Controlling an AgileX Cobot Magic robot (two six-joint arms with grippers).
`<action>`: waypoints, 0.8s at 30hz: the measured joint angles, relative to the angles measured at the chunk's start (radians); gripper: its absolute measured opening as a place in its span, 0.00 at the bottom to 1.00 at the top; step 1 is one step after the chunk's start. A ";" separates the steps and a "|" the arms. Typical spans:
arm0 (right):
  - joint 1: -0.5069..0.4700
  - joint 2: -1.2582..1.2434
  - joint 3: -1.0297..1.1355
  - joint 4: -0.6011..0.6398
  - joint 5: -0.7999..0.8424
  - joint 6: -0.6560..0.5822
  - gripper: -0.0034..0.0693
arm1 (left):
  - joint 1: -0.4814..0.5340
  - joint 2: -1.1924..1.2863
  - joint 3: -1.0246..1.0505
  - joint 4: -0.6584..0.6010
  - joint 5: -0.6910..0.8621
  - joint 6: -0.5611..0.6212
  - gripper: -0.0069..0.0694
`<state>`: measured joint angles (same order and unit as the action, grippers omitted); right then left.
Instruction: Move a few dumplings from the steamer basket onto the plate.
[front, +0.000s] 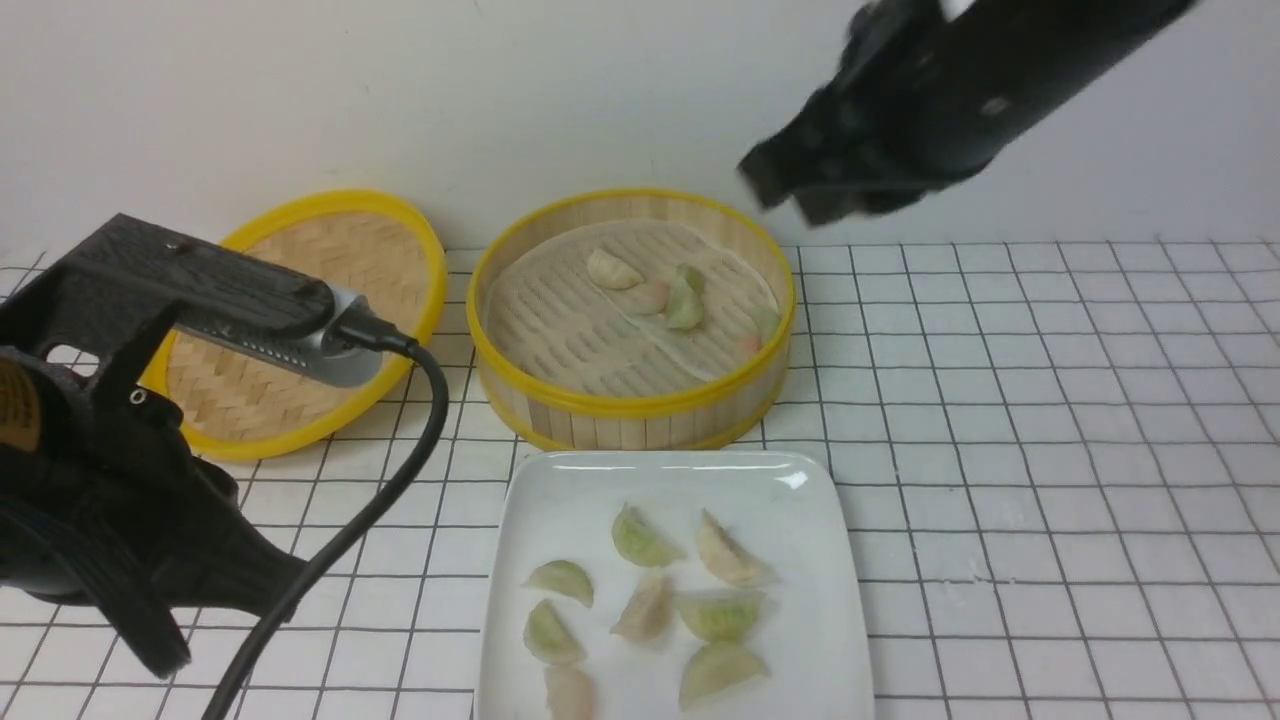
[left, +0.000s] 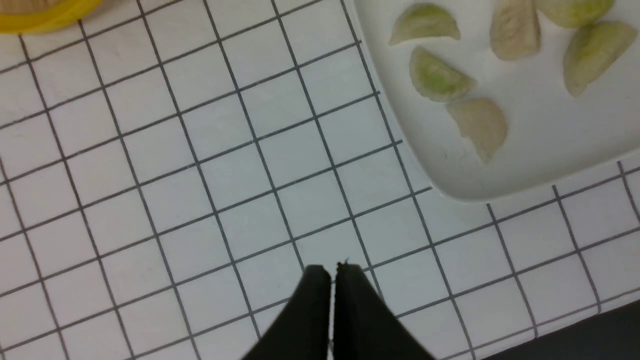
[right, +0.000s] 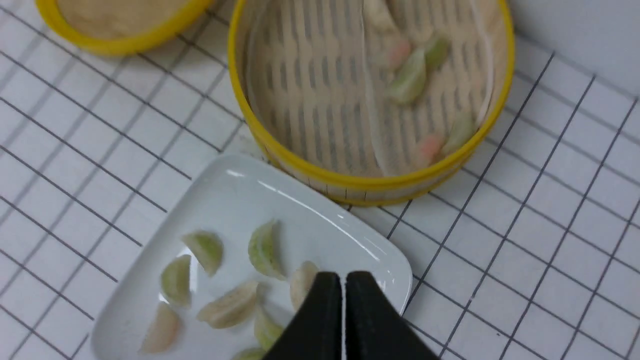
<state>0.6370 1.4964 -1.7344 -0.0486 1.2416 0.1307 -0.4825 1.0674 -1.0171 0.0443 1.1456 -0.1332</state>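
- Above the far right rim of the steamer basket (front: 630, 405), well clear of it, my right claw (front: 785, 195) hangs with its jaws pressed together and nothing between them; the front view is blurred there.
- Dumplings (front: 612, 268) in the basket: a cream, a pink and a green one bunched toward the far side of the liner. Two more sit against its right wall.
- Key relation: the bunch lies below and to the left of my right claw. The green dumpling (front: 685, 300) has its long axis roughly near-to-far, so I judge the jaws must open and straddle its short width.
- The plate (front: 800, 560) sits just in front of the basket's near wall and carries eight dumplings by my count.
- My left claw (left: 332, 272), also closed and empty, is over bare bench (front: 1050, 450) near-left of the basket, farther off than the right.
- In the way: the basket wall and the pink neighbour touching the green one. The lid (front: 300, 330), left of the basket, is off the path.
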 joint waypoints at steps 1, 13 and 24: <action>0.000 -0.024 0.009 0.000 0.001 0.001 0.05 | 0.000 0.000 0.000 -0.010 -0.011 0.001 0.08; 0.000 -0.790 0.772 -0.025 -0.384 0.053 0.03 | 0.000 0.000 0.000 -0.081 -0.151 0.001 0.08; 0.000 -1.496 1.299 -0.109 -0.826 0.158 0.03 | 0.000 0.000 0.000 -0.090 -0.178 0.003 0.08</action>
<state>0.6370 0.0003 -0.4355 -0.1573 0.4155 0.2892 -0.4825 1.0674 -1.0171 -0.0455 0.9680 -0.1301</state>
